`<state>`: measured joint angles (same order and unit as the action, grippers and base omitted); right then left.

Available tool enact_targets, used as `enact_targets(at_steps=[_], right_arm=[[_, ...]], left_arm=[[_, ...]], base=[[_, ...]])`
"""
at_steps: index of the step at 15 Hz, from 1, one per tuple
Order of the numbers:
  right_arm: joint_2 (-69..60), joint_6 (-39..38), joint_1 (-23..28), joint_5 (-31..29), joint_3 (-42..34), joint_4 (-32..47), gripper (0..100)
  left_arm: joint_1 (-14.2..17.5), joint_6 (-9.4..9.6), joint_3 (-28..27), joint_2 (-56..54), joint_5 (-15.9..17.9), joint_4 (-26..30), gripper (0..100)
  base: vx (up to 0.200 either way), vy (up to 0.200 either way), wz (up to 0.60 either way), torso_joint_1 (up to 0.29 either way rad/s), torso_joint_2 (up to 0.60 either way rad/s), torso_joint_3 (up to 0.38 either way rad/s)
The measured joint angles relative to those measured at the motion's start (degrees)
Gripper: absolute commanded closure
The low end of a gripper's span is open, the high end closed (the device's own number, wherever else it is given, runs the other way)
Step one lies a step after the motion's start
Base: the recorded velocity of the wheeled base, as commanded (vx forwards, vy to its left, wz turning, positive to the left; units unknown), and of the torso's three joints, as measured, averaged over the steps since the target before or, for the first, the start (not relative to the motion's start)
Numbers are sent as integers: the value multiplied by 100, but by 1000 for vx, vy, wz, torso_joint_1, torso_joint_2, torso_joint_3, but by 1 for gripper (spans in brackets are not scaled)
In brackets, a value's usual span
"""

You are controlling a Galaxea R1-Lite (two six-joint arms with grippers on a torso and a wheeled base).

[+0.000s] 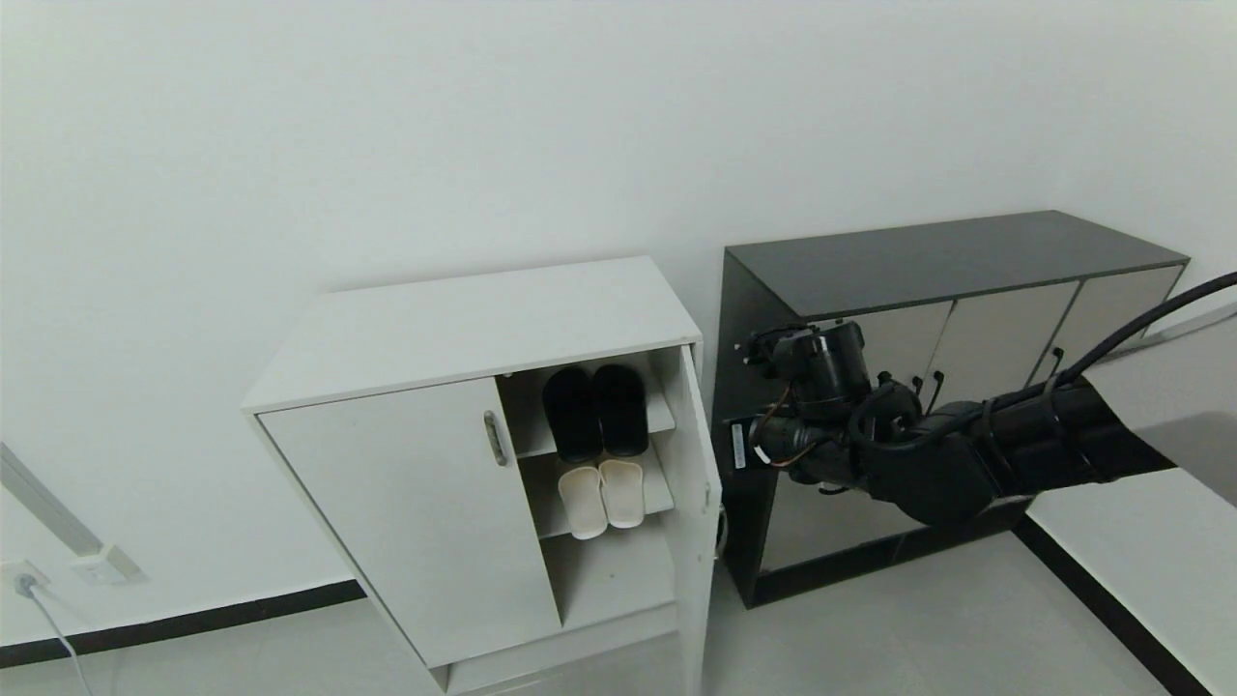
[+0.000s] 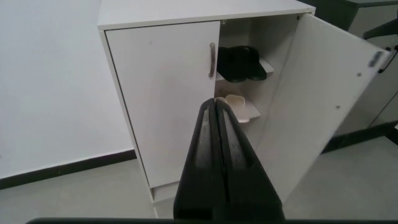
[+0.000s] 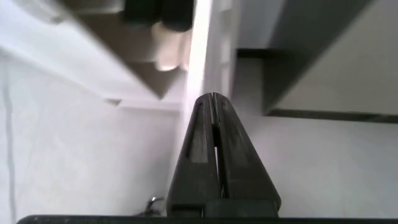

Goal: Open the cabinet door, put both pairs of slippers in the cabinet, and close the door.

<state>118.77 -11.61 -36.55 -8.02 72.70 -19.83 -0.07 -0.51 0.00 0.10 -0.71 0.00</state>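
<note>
The white cabinet (image 1: pixel 464 333) stands against the wall with its right door (image 1: pixel 698 464) swung open and its left door (image 1: pixel 416 503) closed. A black pair of slippers (image 1: pixel 596 411) lies on the upper shelf. A white pair (image 1: pixel 603 495) lies on the shelf below. My right arm (image 1: pixel 928 454) sits just right of the open door, in front of the dark cabinet. My right gripper (image 3: pixel 214 98) is shut and empty, its tip close to the door's edge (image 3: pixel 202 50). My left gripper (image 2: pixel 216 102) is shut and empty, held in front of the cabinet well back from the left door's handle (image 2: pixel 211 60).
A dark cabinet (image 1: pixel 947 261) stands right beside the white one, close behind the open door. A wall socket with a cable (image 1: pixel 24 582) is low on the left wall. A white surface (image 1: pixel 1140 541) fills the lower right. Bare floor (image 1: pixel 899 628) lies in front.
</note>
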Motion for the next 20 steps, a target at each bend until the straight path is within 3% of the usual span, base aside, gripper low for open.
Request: enact_targets(at_steps=[11,15,20], right_arm=[[-295,364,-419,4,-727,-872,100],[-315,397,-510,17,-864,-928,100],[-306,402,-521,226,-1128,-1415,100]], left_arm=[[-4,0,0,0,-5,0,100],[-2,0,0,0,-5,0,100],[-4,-6,0,0,-11,10,100]], base=[[0,0,0,0,0,0],[0,0,600,2,6,1],[0,0,0,0,0,0]])
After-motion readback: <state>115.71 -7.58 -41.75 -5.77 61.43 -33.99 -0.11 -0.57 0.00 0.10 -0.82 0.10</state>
